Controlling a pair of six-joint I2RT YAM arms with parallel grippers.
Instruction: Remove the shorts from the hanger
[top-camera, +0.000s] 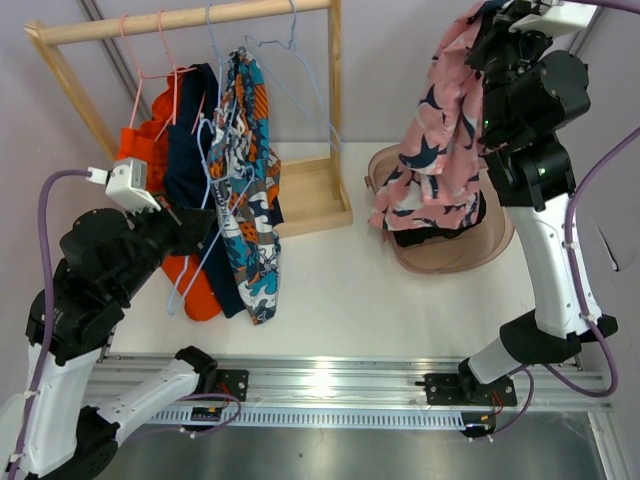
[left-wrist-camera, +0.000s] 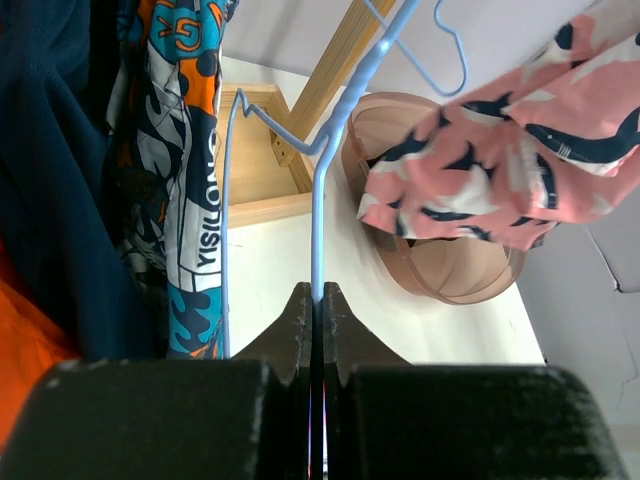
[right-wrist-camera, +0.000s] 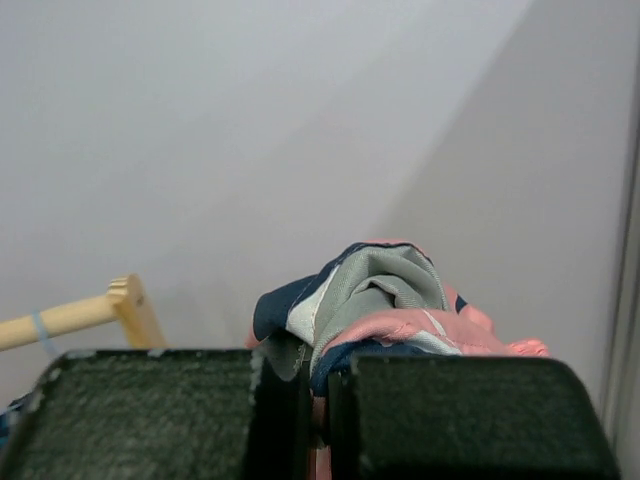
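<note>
My right gripper (top-camera: 480, 28) is raised at the far right and shut on the pink floral shorts (top-camera: 435, 140), which hang down over a brown basket (top-camera: 495, 240). In the right wrist view the bunched pink fabric (right-wrist-camera: 385, 305) sticks out between the closed jaws (right-wrist-camera: 318, 372). Black shorts (top-camera: 435, 238) lie in the basket. My left gripper (top-camera: 192, 226) is shut on the wire of a light blue hanger (left-wrist-camera: 316, 220), with the jaws (left-wrist-camera: 317, 297) pinching it. Beside it on the wooden rack hang the teal-orange-white print shorts (top-camera: 248, 190), the navy shorts (top-camera: 190, 150) and the orange shorts (top-camera: 190, 285).
The wooden rack (top-camera: 190, 20) stands at the back left, its base (top-camera: 315, 195) reaching toward the basket. Pink and blue hangers (top-camera: 290, 45) hang from its rod. A metal rail (top-camera: 330, 380) runs along the near edge.
</note>
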